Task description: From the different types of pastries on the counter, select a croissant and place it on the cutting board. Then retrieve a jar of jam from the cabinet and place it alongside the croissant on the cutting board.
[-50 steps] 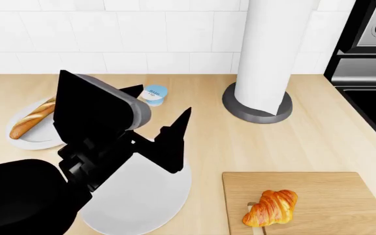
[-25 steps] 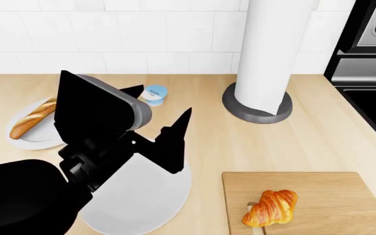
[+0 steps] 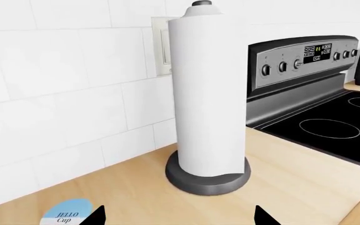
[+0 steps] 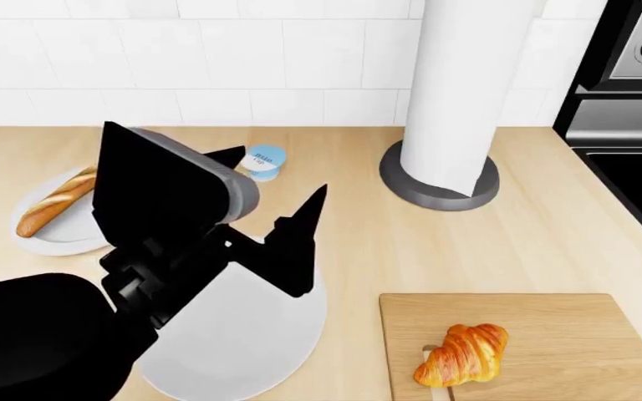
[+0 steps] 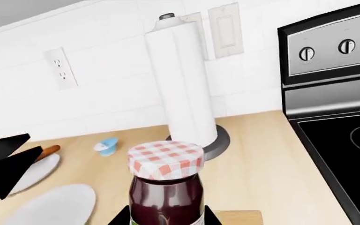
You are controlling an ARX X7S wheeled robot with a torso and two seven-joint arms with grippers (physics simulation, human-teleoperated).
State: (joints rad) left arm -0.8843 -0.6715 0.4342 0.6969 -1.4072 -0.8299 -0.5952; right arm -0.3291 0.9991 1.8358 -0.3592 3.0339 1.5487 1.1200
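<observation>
The small curved golden-orange croissant (image 4: 463, 354) with darker browned tips lies on the rectangular light wooden cutting board (image 4: 567, 330), near that board's left end and over its slot-like handle groove. The small glass jar of dark red-brown jam (image 5: 165, 191), capped with a red-and-white checked lid, stands upright between the fingers of my right gripper (image 5: 162, 216); my jaws are closed on its sides, low on the glass, and the jar is up in the air over the light beige wood-look counter (image 4: 410, 238). In the head view neither the jar nor that gripper shows.

My left gripper (image 4: 277, 196) hangs above the counter with its two black pointed fingers spread apart and nothing between them. Beneath it lies a round white plate (image 4: 237, 338), bare on its visible part. Farther to my left the long golden-brown baguette (image 4: 56, 200) rests on a second round white plate (image 4: 63, 236). A small blue-and-white cup (image 4: 263, 160) sits on the counter close to the white tiled wall. To its right stands a tall white paper-towel roll (image 4: 455, 92) on a dark grey round base, and beyond that, at the counter's right end, a black-topped stove (image 3: 330, 131) with a steel control panel.
</observation>
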